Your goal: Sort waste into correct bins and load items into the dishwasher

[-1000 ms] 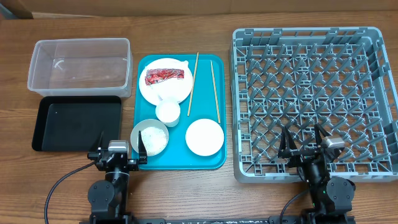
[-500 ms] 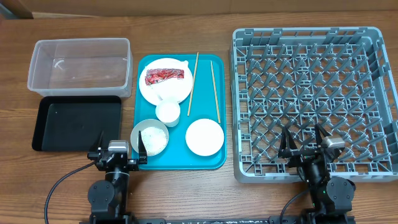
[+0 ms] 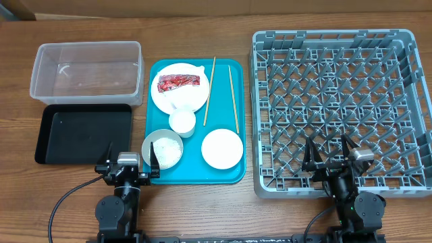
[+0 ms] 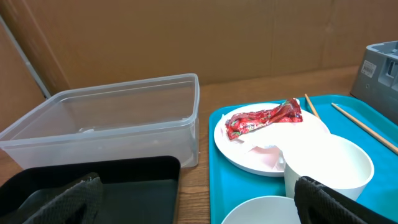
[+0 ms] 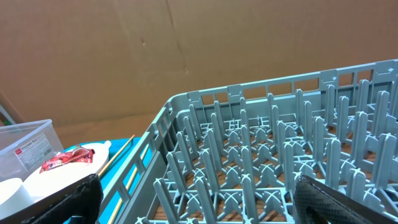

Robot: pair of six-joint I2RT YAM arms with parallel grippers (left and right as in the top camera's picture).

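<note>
The left gripper stands at the near edge of the table with its jaws wide apart and nothing between them. Its right finger reaches over the near rim of a pale grey-green bowl that holds white rice. Its left finger is over the near right corner of the black tray.

The bowl sits on the near left corner of a teal tray. Just behind the bowl stands the small white cup, and to the right of the bowl there is a white bowl. Behind the cup lies the white plate. It carries the red wrapper and, under it, the crumpled white napkin. Two chopsticks lie on the tray to the right of the plate, pointing away from the robot. The clear tub stands behind the black tray, to the left of the teal tray.

The right gripper also has its jaws wide apart and holds nothing. It hangs over the near rows of pegs of the grey dish rack, which stands to the right of the teal tray. All the waste and the dishes are well to the left of these jaws.
</note>
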